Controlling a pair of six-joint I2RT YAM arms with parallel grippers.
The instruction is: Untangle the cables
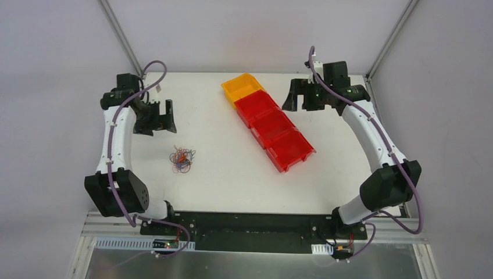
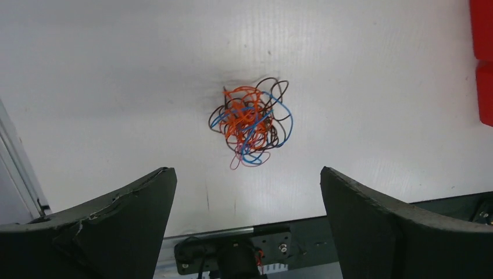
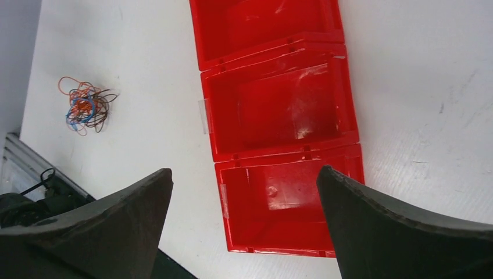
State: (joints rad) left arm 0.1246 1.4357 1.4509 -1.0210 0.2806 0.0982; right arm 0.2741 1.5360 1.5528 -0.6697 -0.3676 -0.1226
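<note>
Black two-finger left gripper (image 1: 163, 116) hanging wide open and empty, knot of thin orange, blue, red and black cables (image 2: 251, 125) loose on white tabletop (image 1: 232, 180) near it, orange plastic bin (image 1: 243, 87) heading a row of red plastic bins (image 1: 273, 125) mid-table, black right gripper (image 1: 301, 97) spread wide, holding nothing.

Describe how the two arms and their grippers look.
The left arm and right arm have white links, black joint housings and a purple cable along each. The left gripper and right gripper are black, with broad wedge-shaped fingers.
</note>
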